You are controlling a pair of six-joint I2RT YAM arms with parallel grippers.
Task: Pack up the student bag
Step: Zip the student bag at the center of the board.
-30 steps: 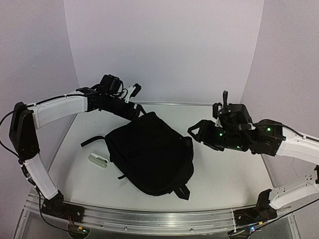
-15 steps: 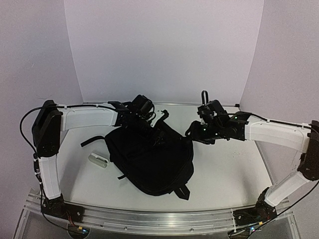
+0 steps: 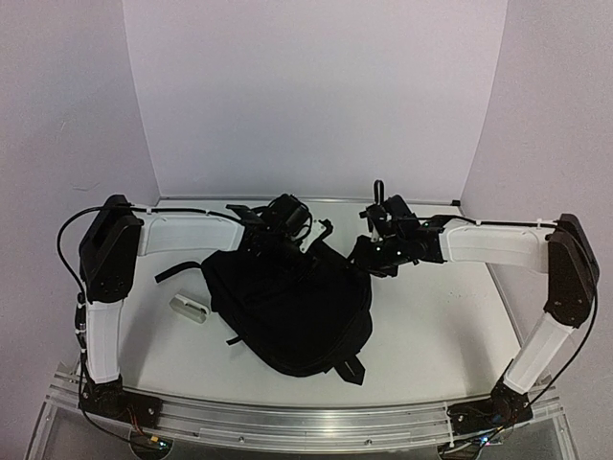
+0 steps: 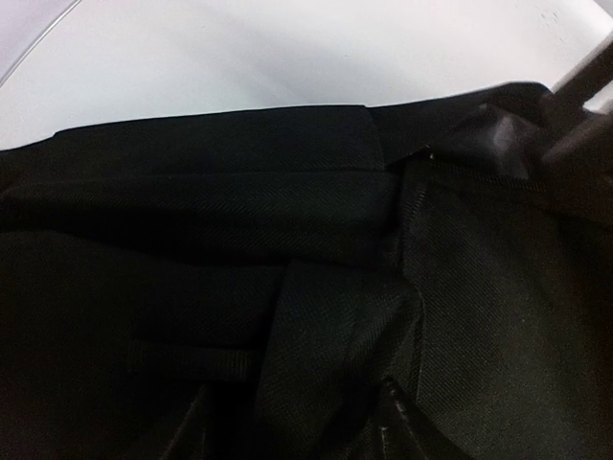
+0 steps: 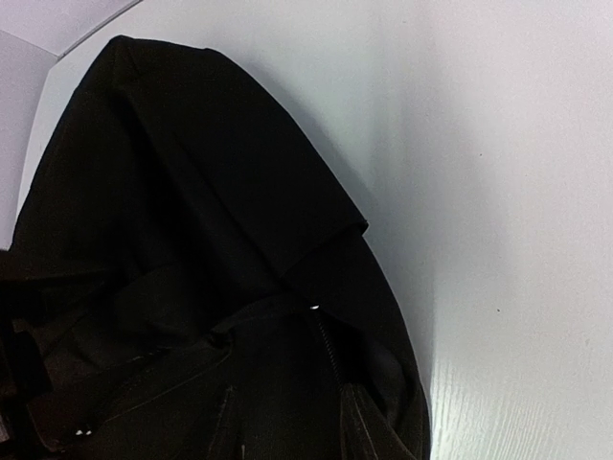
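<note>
The student bag point(image 3: 287, 307) is a large black soft backpack lying flat in the middle of the table, with its top edge toward the back. My left gripper point(image 3: 287, 230) is at the bag's top left edge. In the left wrist view, this gripper point(image 4: 297, 422) has a thick fold of black fabric point(image 4: 326, 335) between its fingers. My right gripper point(image 3: 375, 251) is at the bag's top right corner. In the right wrist view, this gripper point(image 5: 292, 422) is partly open over black fabric beside a zipper line point(image 5: 328, 347). The bag's inside is hidden.
A small white oblong object point(image 3: 189, 308) lies on the table left of the bag. A black strap point(image 3: 177, 271) trails out to the left, and a webbing end point(image 3: 351, 370) sticks out at the bag's near right. White walls enclose the back and sides.
</note>
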